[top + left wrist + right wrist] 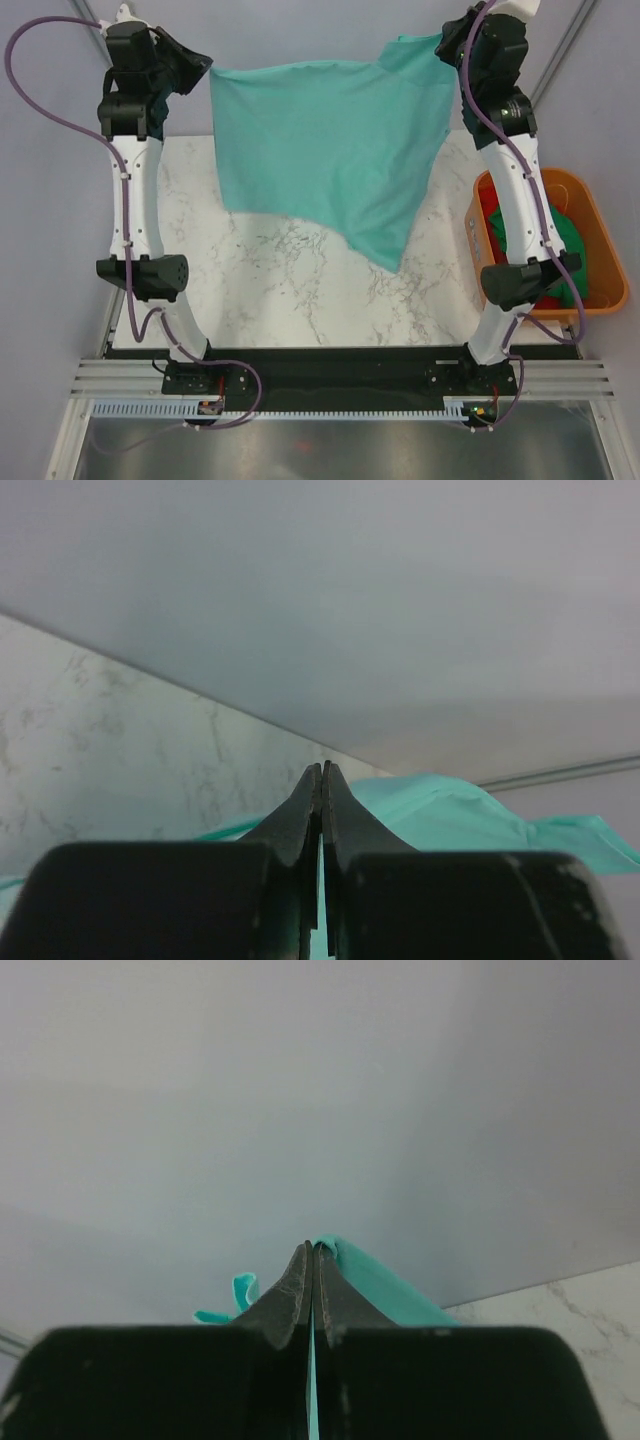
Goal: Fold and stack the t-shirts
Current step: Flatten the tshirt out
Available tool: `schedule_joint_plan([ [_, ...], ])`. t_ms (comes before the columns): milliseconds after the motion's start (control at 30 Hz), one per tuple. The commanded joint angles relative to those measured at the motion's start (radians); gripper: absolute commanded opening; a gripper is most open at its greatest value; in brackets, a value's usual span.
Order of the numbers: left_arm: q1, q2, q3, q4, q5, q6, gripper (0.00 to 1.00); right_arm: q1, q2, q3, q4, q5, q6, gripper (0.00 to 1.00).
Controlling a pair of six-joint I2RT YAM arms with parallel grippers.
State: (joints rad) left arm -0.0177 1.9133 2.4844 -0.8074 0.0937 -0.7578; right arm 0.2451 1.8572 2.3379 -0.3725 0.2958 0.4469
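- A teal t-shirt [320, 150] hangs spread at 12 o'clock in the overhead view. It is stretched between the left arm [135, 200] at 10 o'clock and the right arm [520, 190] at 2 o'clock, above the far part of the marble bench [300, 300].
- The left jaws are pressed together on the shirt's upper left corner. The left wrist view shows a thin teal strip pinched between them.
- The right jaws are likewise clamped on teal cloth, seen edge-on in the right wrist view. From overhead that grip is hidden behind the arm's own wrist.
- The shirt's lower edge slants to a point toward 5 o'clock. Whether that point touches the bench cannot be told from above.
- Neckline and sleeves are hard to make out, and cloth bunches at the upper right.
- An orange tub [590, 215] sits at 3 o'clock by the bench's right edge, partly covered by the right arm.
- Inside it lie crumpled red cloth [492, 215] and dark green cloth [572, 240]. How many garments these are cannot be told.
- Both wrist views show mostly grey wall, and black housing cuts off the bottom of each.
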Motion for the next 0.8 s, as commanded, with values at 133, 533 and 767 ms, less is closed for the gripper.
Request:
schedule_joint_plan([
  [133, 0.004, -0.294, -0.214, 0.094, 0.112, -0.029, 0.02, -0.007, -0.327, -0.251, 0.107, -0.026, -0.039, 0.00],
  [533, 0.004, -0.756, -1.030, 0.132, -0.040, 0.094, 0.02, -0.007, -0.828, -1.000, -0.009, -0.113, 0.077, 0.00],
  [767, 0.004, -0.939, -1.475, 0.148, -0.091, 0.083, 0.02, -0.007, -1.146, -1.502, -0.184, -0.135, 0.283, 0.00],
])
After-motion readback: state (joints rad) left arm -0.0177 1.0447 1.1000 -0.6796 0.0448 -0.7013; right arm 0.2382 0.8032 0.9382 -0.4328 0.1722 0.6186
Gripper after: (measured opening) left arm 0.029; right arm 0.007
